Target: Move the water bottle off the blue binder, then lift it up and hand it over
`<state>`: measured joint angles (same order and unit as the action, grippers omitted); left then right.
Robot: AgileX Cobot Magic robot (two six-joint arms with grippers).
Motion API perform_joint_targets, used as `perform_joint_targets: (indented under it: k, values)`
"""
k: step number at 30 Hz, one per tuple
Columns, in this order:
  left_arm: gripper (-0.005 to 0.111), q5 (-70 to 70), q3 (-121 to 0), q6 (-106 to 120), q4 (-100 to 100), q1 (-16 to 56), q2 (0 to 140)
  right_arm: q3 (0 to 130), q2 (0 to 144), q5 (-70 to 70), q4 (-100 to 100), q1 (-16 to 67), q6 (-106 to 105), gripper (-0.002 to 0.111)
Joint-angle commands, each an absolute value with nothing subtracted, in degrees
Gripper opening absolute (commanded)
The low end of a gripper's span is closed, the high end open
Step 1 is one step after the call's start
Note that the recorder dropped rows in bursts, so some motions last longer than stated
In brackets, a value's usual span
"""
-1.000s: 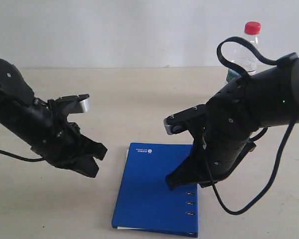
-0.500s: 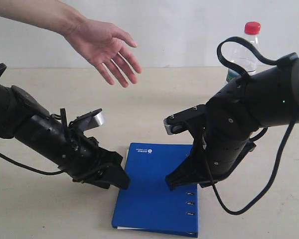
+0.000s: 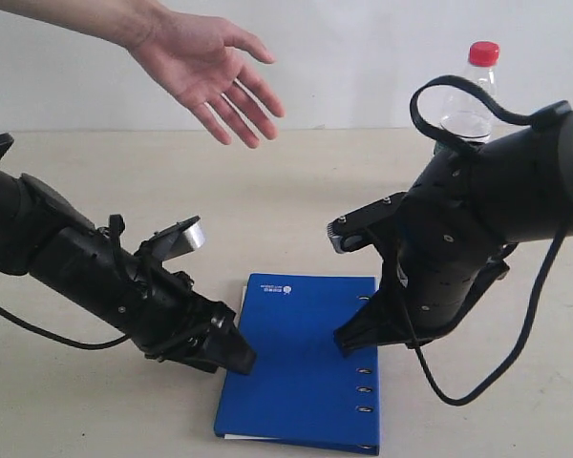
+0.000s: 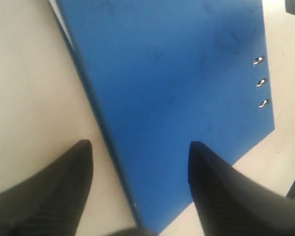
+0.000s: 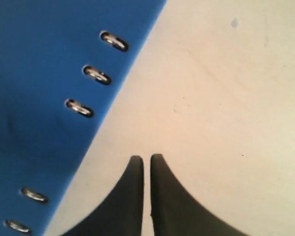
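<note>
The blue binder lies flat on the table near the front, its ring slots along the right edge. The water bottle stands upright at the back right, off the binder, partly hidden behind the right arm. My left gripper is open and low at the binder's left edge; in the left wrist view the gripper straddles that edge of the binder, one finger over the table, one over the cover. My right gripper is shut on nothing, over bare table beside the binder.
A person's open hand reaches in from the upper left, palm up, above the table. The beige table stretches between the arms. A black cable loops over the right arm.
The left arm has swung down and right to the binder's left edge. A hand has come in from the upper left. The right arm has shifted slightly right.
</note>
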<state>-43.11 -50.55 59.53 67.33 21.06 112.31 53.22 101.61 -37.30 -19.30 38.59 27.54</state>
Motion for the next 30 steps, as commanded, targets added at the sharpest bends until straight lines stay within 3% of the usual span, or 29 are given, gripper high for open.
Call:
perform_joint_targets:
  k: [1, 12, 30]
  values:
    - [0.055, -43.37, -50.29, 62.02, 70.6, 21.35, 112.39, 50.86, 102.22, -30.09, -15.16, 38.27, 27.5, 0.0]
    - [0.055, -46.6, -50.29, 66.09, 75.19, 21.35, 116.64, 49.25, 105.96, -25.17, -3.48, 38.27, 18.88, 0.0]
    - [0.055, -58.27, -51.42, 73.02, 79.87, 21.35, 114.5, 49.25, 105.95, -25.28, -3.26, 38.27, 18.08, 0.0]
